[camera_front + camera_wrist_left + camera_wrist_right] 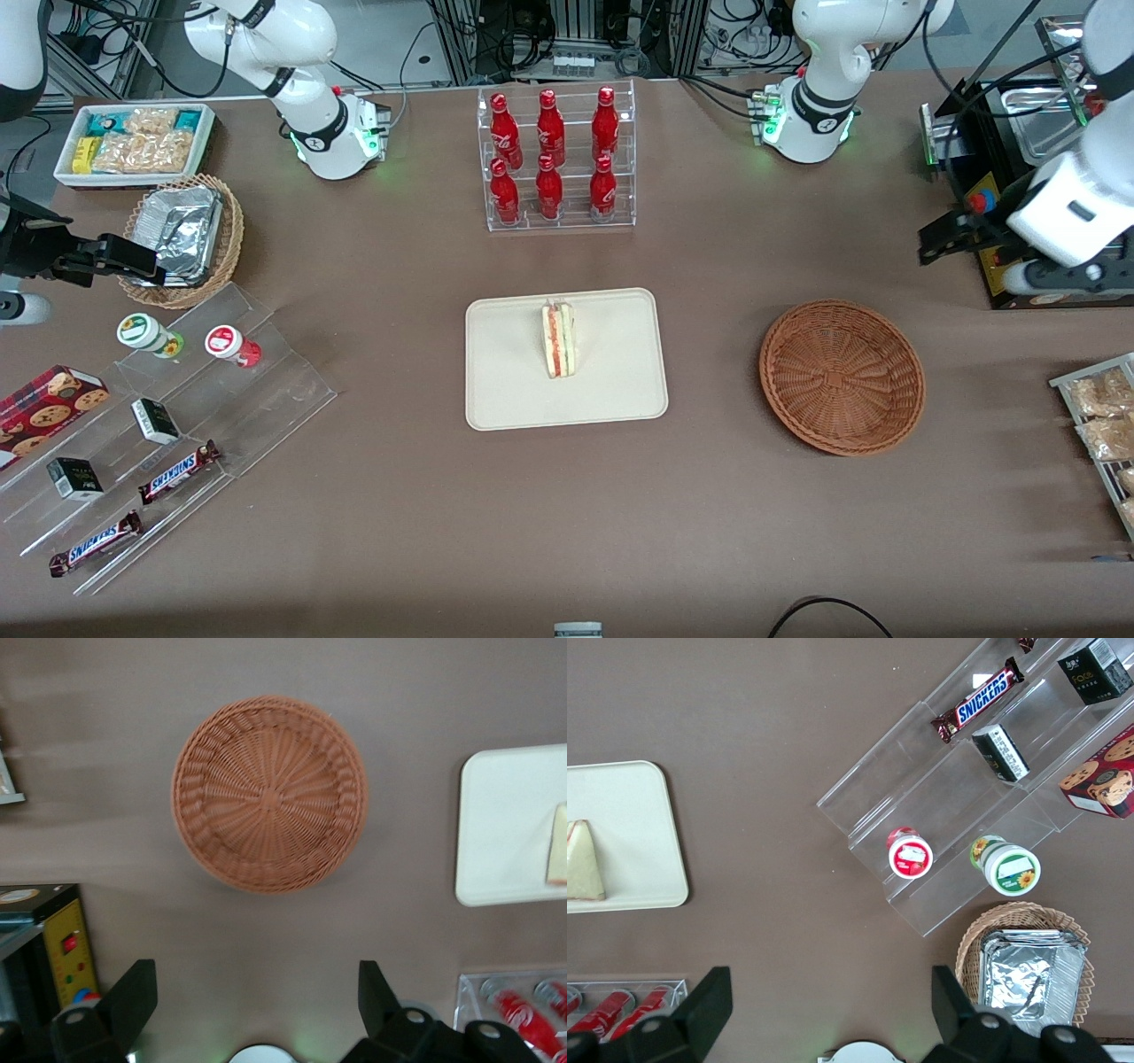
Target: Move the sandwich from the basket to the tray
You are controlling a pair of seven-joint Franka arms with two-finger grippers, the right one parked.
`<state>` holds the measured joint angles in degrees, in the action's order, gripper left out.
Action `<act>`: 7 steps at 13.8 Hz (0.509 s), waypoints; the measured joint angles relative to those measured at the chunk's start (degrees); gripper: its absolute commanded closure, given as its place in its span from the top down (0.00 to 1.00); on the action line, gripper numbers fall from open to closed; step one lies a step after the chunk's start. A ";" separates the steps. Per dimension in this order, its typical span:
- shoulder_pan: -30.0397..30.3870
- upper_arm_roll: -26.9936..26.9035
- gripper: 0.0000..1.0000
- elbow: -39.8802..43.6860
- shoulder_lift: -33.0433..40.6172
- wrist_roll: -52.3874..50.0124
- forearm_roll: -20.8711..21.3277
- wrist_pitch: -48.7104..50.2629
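Observation:
The sandwich [558, 339] stands on its edge on the cream tray [514, 390] in the middle of the table, its red-pink filling stripe facing up. In the left wrist view one pale corner of the sandwich [558, 846] shows on the tray [505, 833]. The reddish-brown wicker basket [842, 377] beside the tray, toward the working arm's end, has nothing in it. My gripper [930, 244] hangs open and holds nothing, high above the table and farther from the front camera than the basket [269, 795]. Its dark fingers [133, 992] are spread wide apart over bare tabletop.
A clear rack of red bottles [558, 159] stands farther back than the tray. A black machine [1019, 177] and a wire rack of snacks [1103, 425] sit at the working arm's end. Acrylic steps with candy bars [177, 416], a tan basket with foil container [182, 235] and a white snack bin [133, 142] lie toward the parked arm's end.

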<state>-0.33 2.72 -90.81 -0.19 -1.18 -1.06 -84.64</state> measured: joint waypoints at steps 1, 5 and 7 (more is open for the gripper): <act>-0.33 -1.27 1.00 -1.20 1.12 1.24 0.00 -0.01; -0.73 -2.10 1.00 -2.87 3.53 1.94 0.00 -0.97; -1.04 -1.64 1.00 -1.98 3.05 1.94 0.00 -1.41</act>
<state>-1.37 1.08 -92.79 2.86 0.75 -1.06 -86.06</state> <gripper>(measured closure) 0.000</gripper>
